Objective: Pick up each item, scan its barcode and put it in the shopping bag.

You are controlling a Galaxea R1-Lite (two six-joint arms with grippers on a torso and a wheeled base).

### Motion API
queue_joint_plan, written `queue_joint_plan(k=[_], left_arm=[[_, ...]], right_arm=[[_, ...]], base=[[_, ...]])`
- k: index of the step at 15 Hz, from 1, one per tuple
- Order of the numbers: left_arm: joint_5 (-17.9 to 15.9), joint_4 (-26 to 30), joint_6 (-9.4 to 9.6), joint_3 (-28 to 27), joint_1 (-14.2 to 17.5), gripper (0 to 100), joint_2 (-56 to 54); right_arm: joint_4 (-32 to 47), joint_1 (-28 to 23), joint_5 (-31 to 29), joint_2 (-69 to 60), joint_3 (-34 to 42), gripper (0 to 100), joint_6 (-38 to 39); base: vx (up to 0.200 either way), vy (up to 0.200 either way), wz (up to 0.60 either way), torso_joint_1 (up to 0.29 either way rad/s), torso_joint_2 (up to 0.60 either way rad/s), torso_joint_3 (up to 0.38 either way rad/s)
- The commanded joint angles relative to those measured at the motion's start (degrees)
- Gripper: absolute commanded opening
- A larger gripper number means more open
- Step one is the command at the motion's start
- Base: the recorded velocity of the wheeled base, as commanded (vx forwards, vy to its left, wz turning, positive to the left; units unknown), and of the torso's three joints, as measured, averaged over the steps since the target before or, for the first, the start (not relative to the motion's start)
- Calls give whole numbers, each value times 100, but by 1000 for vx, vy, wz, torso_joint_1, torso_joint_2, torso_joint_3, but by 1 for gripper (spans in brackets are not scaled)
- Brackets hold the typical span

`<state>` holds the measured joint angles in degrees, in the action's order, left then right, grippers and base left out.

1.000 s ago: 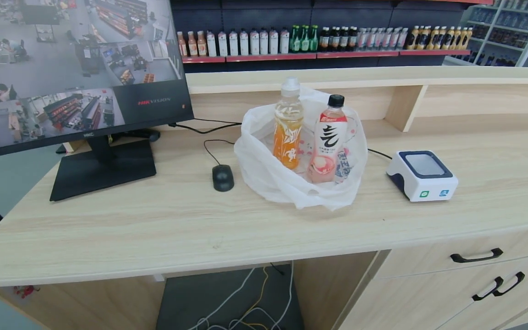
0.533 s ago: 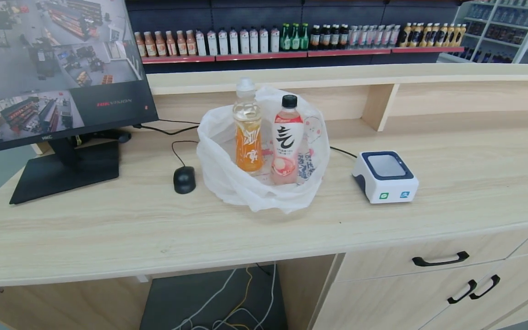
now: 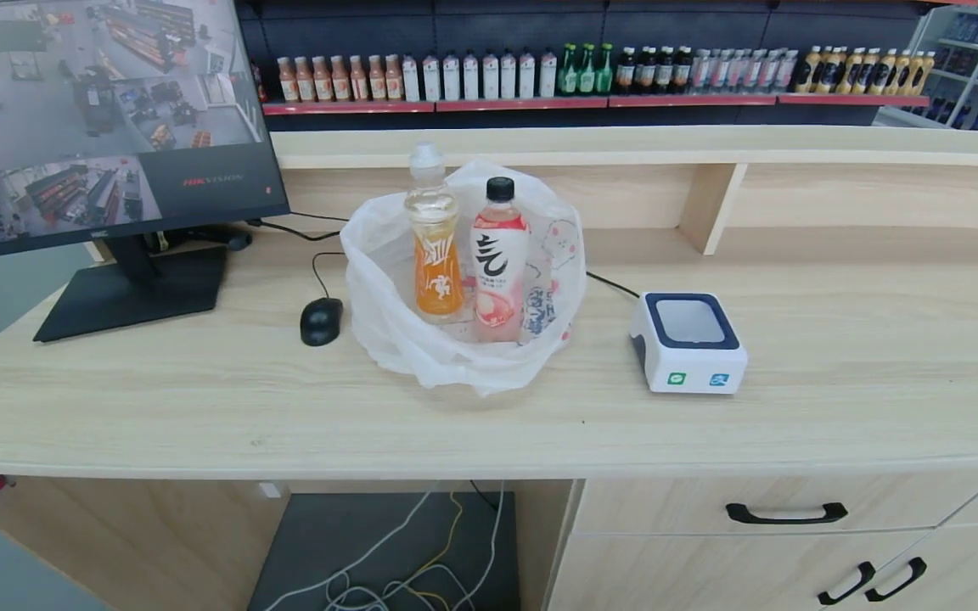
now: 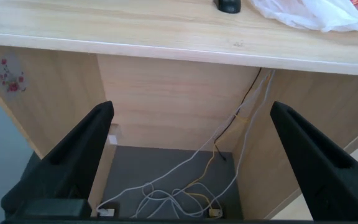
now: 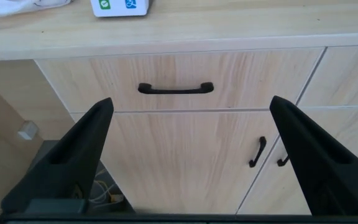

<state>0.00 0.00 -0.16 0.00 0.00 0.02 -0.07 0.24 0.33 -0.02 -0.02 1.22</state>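
- Since a second ago the head camera has swung, so the whole scene sits differently in the picture. The things on the counter (image 3: 200, 407) keep their places relative to one another.
- The monitor (image 3: 98, 119) stands at the counter's back left corner.
- The shopping bag (image 3: 387, 314) sits open mid-counter, nearer the back edge than the front.
- The left pincer (image 4: 190, 106) hangs in front of and slightly above the counter's front edge, facing the cable recess, its fingers wide apart and holding nothing.
- The right pincer (image 5: 190, 99) is also spread and empty, in front of the counter on the drawer (image 5: 176, 81) side, slightly above the height of its top.
- The orange bottle (image 3: 436, 255) and the pink bottle (image 3: 497, 263) stand upright inside the bag, side by side.
- The scanner (image 3: 688, 339) lies window up, between the bag and the counter's right end.
- The mouse (image 3: 320, 321) rests just beside the bag, toward the left end.
- No loose item lies on the counter, so the bagging looks done. The next move probably calls only for a check for anything left unscanned, with both arms kept clear of the front edge.
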Motion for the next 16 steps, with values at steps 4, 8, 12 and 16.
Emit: queue_joint_plan(k=[4, 8, 12, 16], left_arm=[[0, 0, -2, 0, 0, 100, -2], [0, 0, -2, 0, 0, 100, -2], [0, 0, 16, 0, 0, 100, -2], [0, 0, 25, 0, 0, 100, -2]], right_arm=[[-1, 2, 2, 2, 2, 100, 1], [-1, 2, 2, 2, 2, 100, 1], [-1, 2, 2, 2, 2, 100, 19], [-1, 2, 2, 2, 2, 100, -8]], base=[[0, -200, 0, 4, 4, 4], [0, -200, 0, 1, 4, 2], [0, -100, 0, 2, 4, 4], [0, 0, 0, 0, 0, 0]])
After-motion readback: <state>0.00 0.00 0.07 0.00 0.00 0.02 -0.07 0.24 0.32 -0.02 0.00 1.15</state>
